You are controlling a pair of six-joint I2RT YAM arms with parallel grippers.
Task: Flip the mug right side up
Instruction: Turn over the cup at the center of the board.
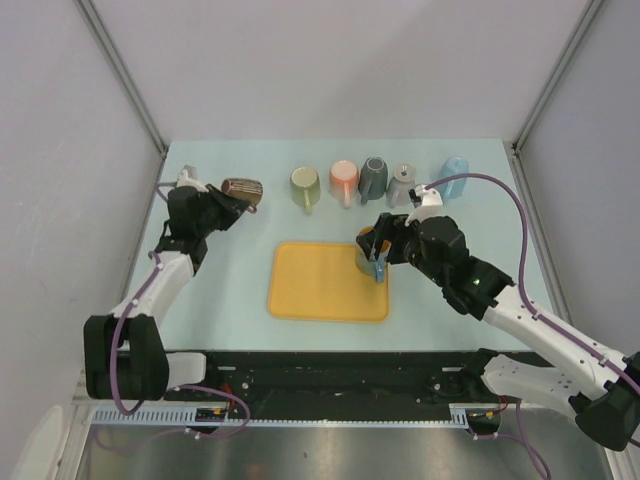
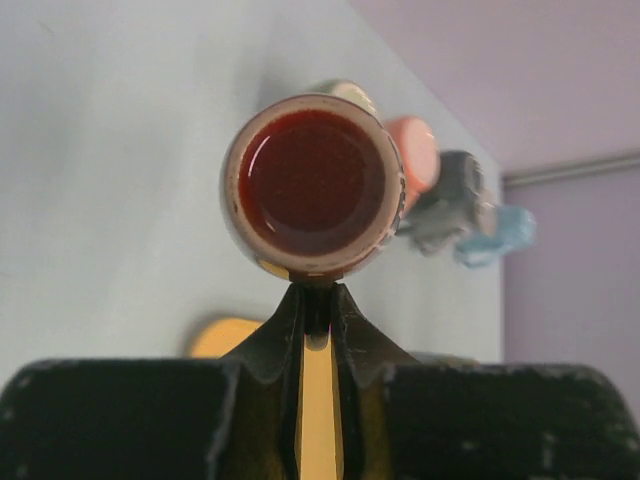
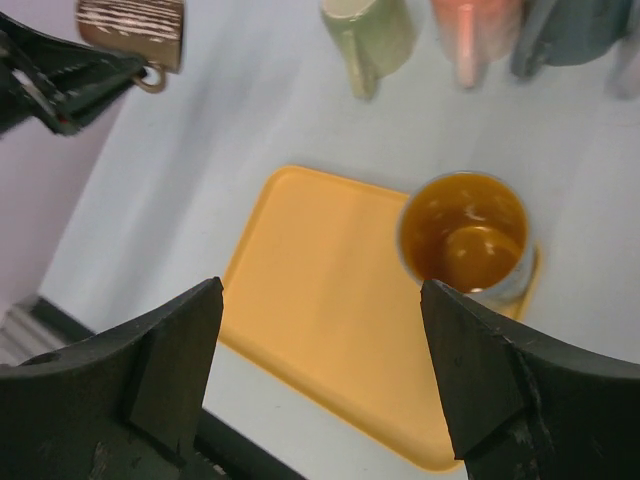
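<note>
My left gripper (image 2: pixel 317 308) is clamped on the handle of the brown mug (image 2: pixel 312 185). The mug is on its side just ahead of the fingertips, mouth facing the wrist. My right gripper (image 3: pixel 320 370) stands wide, holding nothing. Ahead of and below it, an amber mug (image 3: pixel 466 235) sits upright on the yellow tray (image 3: pixel 300 300).

Overhead view looking down from behind, wrist views close past their jaws, all sharing yellow tray (image 1: pixel 310 285)
</note>
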